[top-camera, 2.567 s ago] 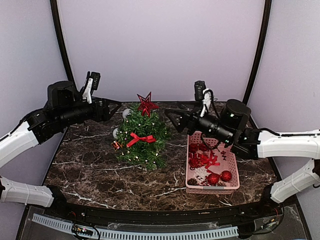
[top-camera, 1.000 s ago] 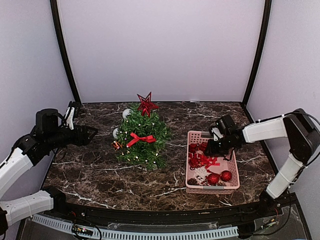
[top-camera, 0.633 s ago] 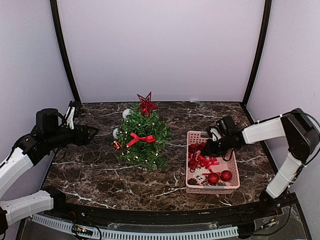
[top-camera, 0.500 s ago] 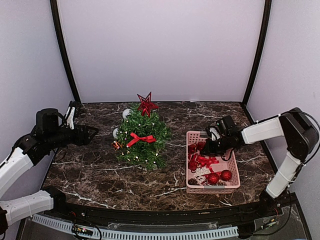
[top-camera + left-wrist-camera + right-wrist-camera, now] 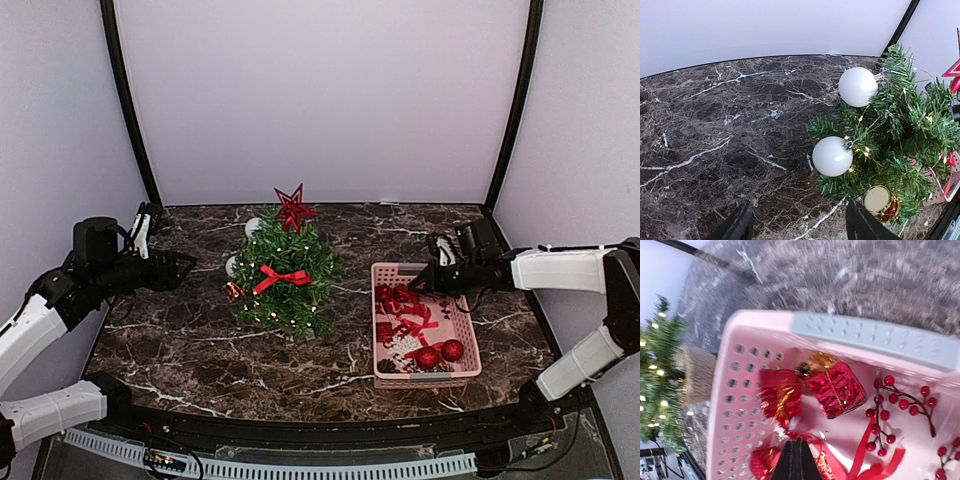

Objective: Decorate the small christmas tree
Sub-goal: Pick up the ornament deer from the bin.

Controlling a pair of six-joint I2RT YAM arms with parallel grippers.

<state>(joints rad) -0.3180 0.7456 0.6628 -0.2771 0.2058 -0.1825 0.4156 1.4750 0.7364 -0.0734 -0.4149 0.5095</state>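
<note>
The small christmas tree point(image 5: 285, 280) stands left of the table's centre with a red star point(image 5: 292, 208) on top and a red bow point(image 5: 280, 277). In the left wrist view two white baubles point(image 5: 858, 86) point(image 5: 832, 156) and a gold-capped red ornament point(image 5: 877, 200) hang on the tree point(image 5: 900, 135). My left gripper point(image 5: 187, 266) point(image 5: 800, 227) hovers open and empty left of the tree. My right gripper point(image 5: 416, 286) point(image 5: 799, 440) is shut over the far end of the pink basket point(image 5: 472, 335), its tips on the thin loop of a red ribbon ornament point(image 5: 822, 465).
The basket point(image 5: 725, 390) holds two red foil gift boxes point(image 5: 837, 387) point(image 5: 781, 392), a red berry sprig point(image 5: 900, 400) and two red balls point(image 5: 440, 354). The tree point(image 5: 660, 370) stands just left of the basket. Dark marble table, curved black frame posts at the back corners.
My right gripper has come down and to the right and shut over the basket's far end; the red ribbon now lies stretched out and the ornaments have shifted. The left arm has moved down and away from the tree.
</note>
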